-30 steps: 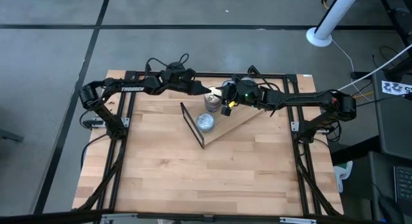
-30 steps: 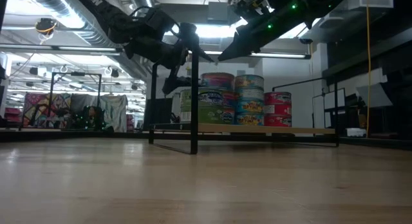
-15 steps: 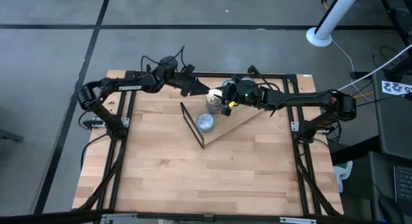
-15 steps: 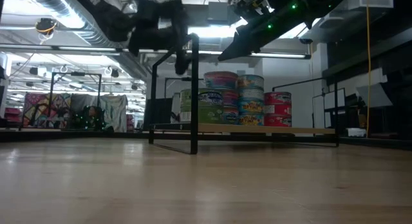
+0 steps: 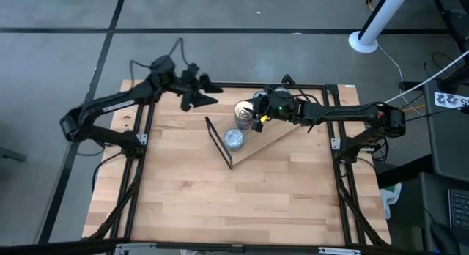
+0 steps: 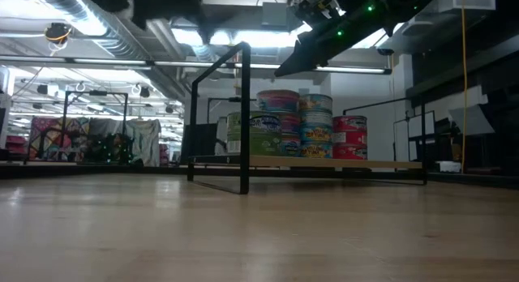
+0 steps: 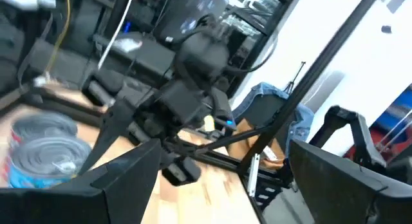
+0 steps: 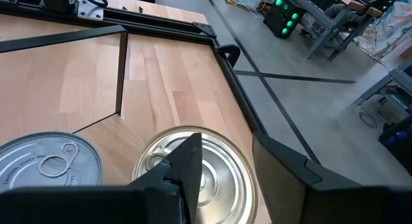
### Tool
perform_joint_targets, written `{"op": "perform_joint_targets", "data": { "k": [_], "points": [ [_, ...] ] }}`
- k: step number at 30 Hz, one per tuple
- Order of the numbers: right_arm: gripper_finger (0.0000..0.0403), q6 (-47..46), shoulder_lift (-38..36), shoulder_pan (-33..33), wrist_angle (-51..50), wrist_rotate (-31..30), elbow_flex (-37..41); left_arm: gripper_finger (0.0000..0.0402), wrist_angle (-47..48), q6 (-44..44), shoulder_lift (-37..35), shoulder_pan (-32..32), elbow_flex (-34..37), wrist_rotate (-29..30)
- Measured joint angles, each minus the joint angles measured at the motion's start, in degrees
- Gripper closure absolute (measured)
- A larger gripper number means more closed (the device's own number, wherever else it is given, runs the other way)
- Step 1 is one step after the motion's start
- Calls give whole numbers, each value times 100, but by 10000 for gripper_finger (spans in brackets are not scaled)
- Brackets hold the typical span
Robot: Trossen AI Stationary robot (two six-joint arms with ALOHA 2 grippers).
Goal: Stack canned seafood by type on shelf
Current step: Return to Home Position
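Sitting just under the right tool (image 8: 226, 156): tins (image 5: 242, 110) stacked on shelf (image 5: 275, 140).

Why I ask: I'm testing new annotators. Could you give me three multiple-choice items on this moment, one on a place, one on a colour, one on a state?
1. Where is the right gripper?
A under the shelf board
B above the tins on the shelf
C clear of the shelf altogether

2. What colour are the sides of the rightmost stack in the low view?
A red
B white
C black

3. How is the left gripper?
A shut on a tin
B shut on the shelf's edge
C open and empty

Answers:
1 B: the high view shows it over the silver lids.
2 A: that stack's sides are plainly red.
3 C: its fingers stand wide apart with nothing between them.
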State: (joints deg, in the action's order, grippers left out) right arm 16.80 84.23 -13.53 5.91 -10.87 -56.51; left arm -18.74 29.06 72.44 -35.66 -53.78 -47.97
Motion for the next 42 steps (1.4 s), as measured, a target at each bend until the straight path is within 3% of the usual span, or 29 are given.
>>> {"op": "perform_joint_targets", "data": {
  "k": [8,13,20,27,34,42],
  "points": [
    [265,2,0,-1,0,0,0,66,1760,-1326,-1620,-156,-2,111],
    [265,2,0,-1,0,0,0,66,2963,-1932,-2472,-85,-1,682],
    [265,0,0,0,1,0,-1,66,3917,-2427,-3229,242,0,1213],
    [265,-249,-207,1,-130,0,-2,66,3621,-2301,-3983,532,907,1517],
    [265,-346,-1397,1,-881,2,-2,66,2902,-1867,-5370,568,2358,1767],
    [265,-598,-2906,1,-2003,222,143,66,2855,-1744,-6992,566,3338,1856]
  ]
}}
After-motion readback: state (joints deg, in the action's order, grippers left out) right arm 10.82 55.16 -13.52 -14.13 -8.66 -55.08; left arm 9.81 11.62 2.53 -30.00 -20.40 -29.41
